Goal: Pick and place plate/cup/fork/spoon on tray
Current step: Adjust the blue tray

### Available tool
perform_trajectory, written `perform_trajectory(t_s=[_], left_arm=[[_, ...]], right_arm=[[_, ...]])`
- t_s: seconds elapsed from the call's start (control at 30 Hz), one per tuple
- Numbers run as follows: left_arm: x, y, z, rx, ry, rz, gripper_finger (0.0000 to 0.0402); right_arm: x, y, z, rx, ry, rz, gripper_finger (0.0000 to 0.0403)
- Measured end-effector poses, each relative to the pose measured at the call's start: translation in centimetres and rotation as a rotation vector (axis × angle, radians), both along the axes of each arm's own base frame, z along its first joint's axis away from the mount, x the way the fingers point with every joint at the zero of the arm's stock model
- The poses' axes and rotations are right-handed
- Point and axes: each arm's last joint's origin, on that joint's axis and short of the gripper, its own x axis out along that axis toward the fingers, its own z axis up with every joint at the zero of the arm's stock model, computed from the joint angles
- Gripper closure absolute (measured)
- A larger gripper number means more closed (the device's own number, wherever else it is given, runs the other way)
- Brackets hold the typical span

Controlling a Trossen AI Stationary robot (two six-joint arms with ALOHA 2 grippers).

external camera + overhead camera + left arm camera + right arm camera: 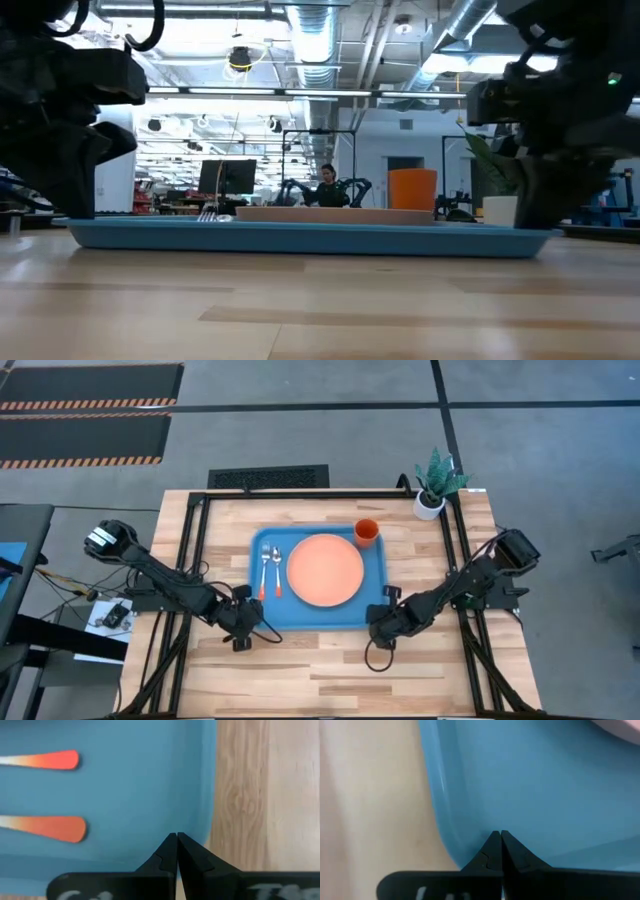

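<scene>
The blue tray (262, 615) lies on the wooden table. On it rest the salmon-orange plate (325, 569), the small orange cup (366, 532) at its far right corner, and the fork and spoon (269, 568) side by side at its left; their orange handle ends show in the left wrist view (60, 827). My left gripper (250, 620) is shut at the tray's near left corner (200, 820). My right gripper (380, 620) is shut at the tray's near right corner (450, 835). My left gripper's shut fingertips (176, 837) point down over the tray's near left corner, just inside the rim; I cannot tell whether they touch it. My right gripper's shut fingertips (499, 835) point down over the tray's near right corner; I cannot tell whether they touch it.
A white pot with a green plant (432, 488) stands at the table's far right corner. Black frame rails (196, 550) run along the table's left, right and far sides. Bare wood (320, 675) lies between the tray and the near edge.
</scene>
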Motion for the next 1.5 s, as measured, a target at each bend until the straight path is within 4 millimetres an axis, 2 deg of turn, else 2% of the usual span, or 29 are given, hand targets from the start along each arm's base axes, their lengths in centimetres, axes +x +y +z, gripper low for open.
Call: perform_trajectory(t_s=[0.4,0.67,0.9,1.23,1.5], left_arm=[[0.1,-0.1,0.1,-0.014,-0.014,0.011,0.0401],[0.3,-0.3,0.2,-0.053,-0.029,0.012,0.0401],[0.2,-0.5,0.2,-0.008,-0.06,0.034,0.0401],[0.6,-1.3,-1.2,0.002,-0.033,0.024,0.0401],[0.4,-1.9,-0.5,-0.046,-0.05,-0.011,0.0401]], right_arm=[[-0.7,1.6,0.1,0.065,0.012,0.016,0.0398],[-0.7,1.6,0.0,0.061,0.014,0.025,0.0398],[-0.7,1.6,0.0,0.059,0.013,0.025,0.0398],[-0.7,1.6,0.0,0.054,0.014,0.036,0.0398],[-0.7,1.7,0.0,0.056,0.016,0.042,0.0398]])
